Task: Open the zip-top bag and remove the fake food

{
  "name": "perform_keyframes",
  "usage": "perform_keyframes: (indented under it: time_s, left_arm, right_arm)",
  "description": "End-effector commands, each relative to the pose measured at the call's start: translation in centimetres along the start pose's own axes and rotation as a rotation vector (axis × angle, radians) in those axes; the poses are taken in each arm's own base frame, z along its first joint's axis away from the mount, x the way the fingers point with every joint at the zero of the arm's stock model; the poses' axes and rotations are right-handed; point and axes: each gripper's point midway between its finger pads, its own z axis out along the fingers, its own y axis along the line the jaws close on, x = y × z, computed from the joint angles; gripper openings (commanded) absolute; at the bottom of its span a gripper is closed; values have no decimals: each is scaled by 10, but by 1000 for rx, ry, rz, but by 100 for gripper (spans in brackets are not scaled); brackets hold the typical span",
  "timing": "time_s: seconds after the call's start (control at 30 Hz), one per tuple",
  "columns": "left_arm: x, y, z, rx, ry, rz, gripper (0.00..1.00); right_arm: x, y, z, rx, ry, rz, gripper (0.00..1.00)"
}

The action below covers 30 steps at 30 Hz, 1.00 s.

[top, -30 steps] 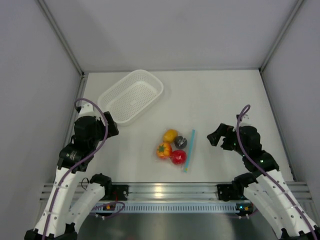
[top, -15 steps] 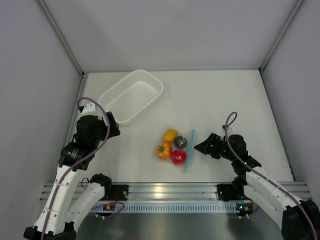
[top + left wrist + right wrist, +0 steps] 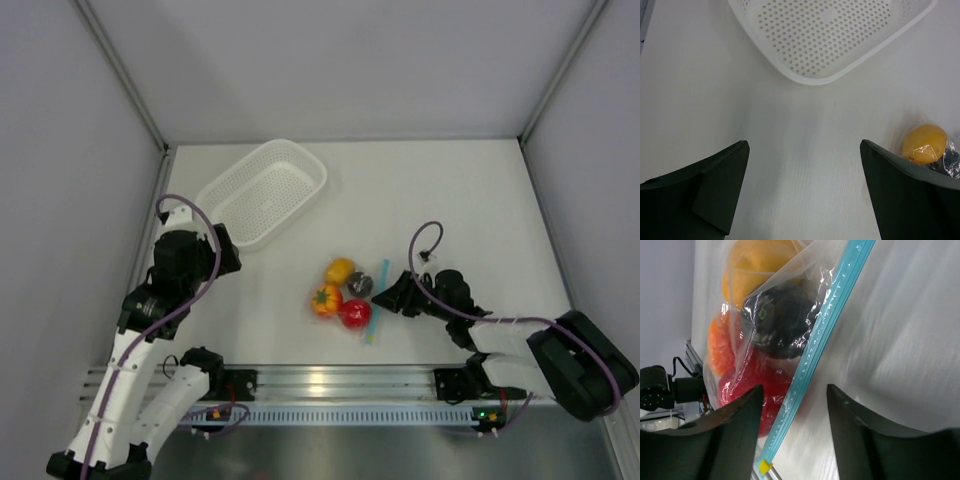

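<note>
Here the zip-top bag (image 3: 352, 296) lay on the desk (image 3: 460, 200) with the fake food (image 3: 355, 313) inside. The right gripper (image 3: 795, 388), fingers (image 3: 735, 430) apart, straddled its blue zip strip (image 3: 826, 322) without clamping it. The left gripper (image 3: 805, 145) hung released near the basket (image 3: 262, 190).

In the left wrist view, the white perforated basket (image 3: 830, 40) is cut off at 12 o'clock. The dark grey-black piece (image 3: 951, 159) is largely hidden at 4 o'clock by the left gripper's finger (image 3: 910, 200). In the right wrist view, the yellow-orange piece (image 3: 757, 262) is cropped at 12 o'clock, and the red ball (image 3: 740, 380) is partly covered at 7 o'clock.
</note>
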Motion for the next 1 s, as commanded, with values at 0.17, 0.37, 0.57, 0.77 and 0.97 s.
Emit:
perform_keyframes:
  time_s: [0.17, 0.37, 0.57, 0.77, 0.97]
  left_arm:
    - [-6, -9, 4, 29, -22, -3, 98]
    - [-5, -9, 4, 32, -18, 0, 99]
    - [-4, -11, 6, 36, -9, 6, 99]
    - [-6, -20, 5, 77, 6, 23, 98]
    - [-17, -51, -6, 228, 26, -11, 99]
  right_arm:
    - [-14, 36, 15, -175, -96, -84, 18]
    - [-15, 36, 20, -189, -103, -67, 7]
    - [-22, 47, 20, -218, -121, -81, 0]
    - [-42, 44, 22, -33, -127, -223, 0]
    - [-70, 72, 1, 114, -129, -401, 0]
